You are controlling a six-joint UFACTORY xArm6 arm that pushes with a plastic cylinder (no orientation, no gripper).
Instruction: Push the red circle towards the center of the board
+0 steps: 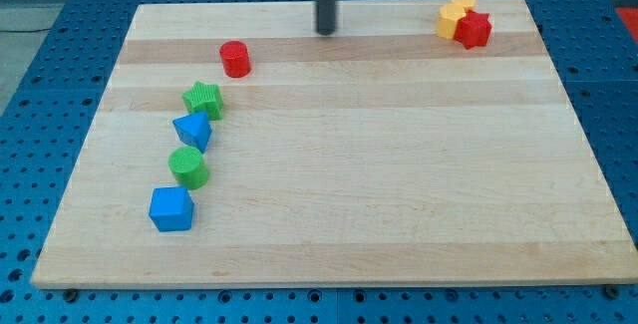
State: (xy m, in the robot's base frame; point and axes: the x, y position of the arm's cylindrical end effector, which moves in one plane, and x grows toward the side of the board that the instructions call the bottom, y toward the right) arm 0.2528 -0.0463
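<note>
Okay, our red circle (235,59) sits upper left on the board (399,214), just above the green star (203,99). No fingers here, just a rod holding nothing; my tip (327,31) is moving near the top edge, well right of the circle. We'd swing round to its upper-left side, then push down-right, steering clear of the star.
</note>
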